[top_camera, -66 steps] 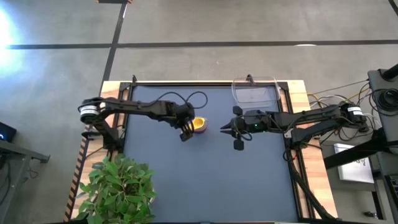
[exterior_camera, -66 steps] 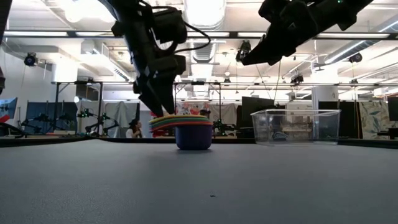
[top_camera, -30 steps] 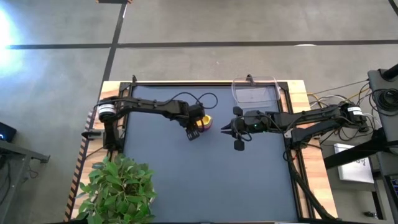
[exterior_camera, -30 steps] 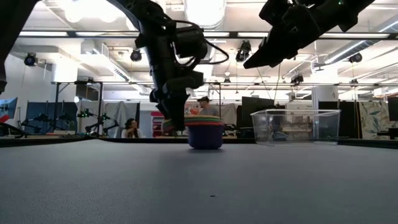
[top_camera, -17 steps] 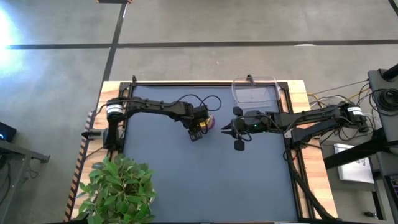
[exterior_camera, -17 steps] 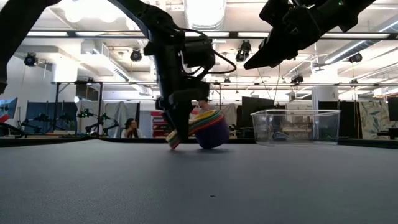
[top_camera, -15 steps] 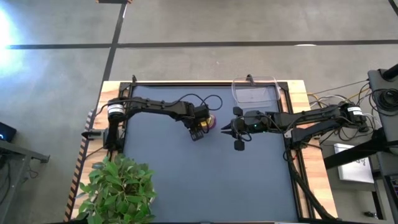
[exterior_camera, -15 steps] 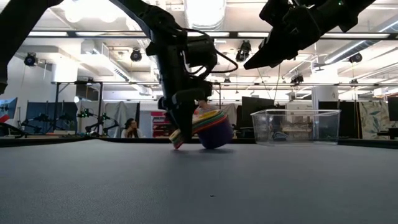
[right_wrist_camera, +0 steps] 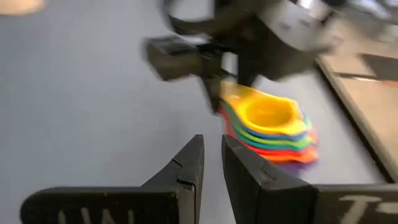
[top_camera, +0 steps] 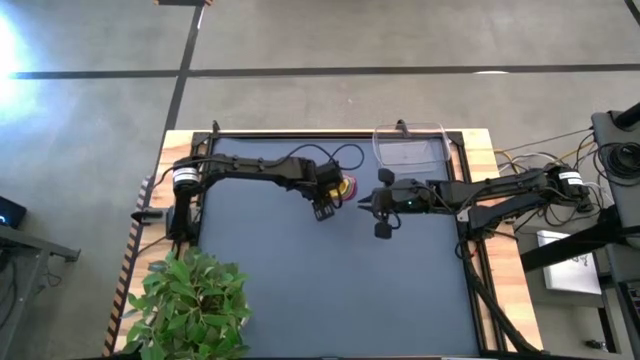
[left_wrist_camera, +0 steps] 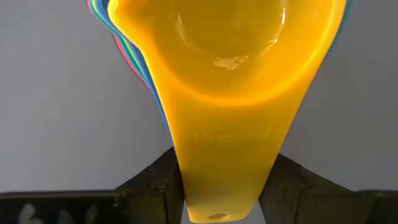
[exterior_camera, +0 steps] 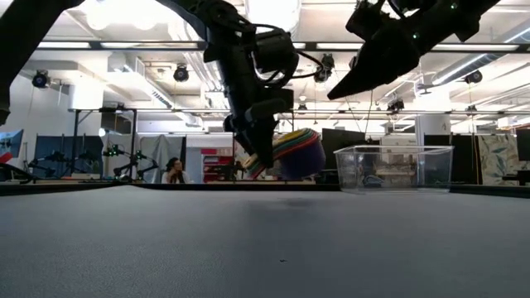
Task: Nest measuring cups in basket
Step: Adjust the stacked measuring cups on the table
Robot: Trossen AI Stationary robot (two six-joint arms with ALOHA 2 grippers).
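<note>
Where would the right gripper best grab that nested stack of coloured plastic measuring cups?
Probably by the rim of the nested stack of coloured plastic measuring cups, coming from the side facing the right gripper; the left gripper already clamps the stacked handles on the far side.

path to basket (top_camera: 409, 152): blocked by right hand (top_camera: 364, 201) | table front: free
</note>
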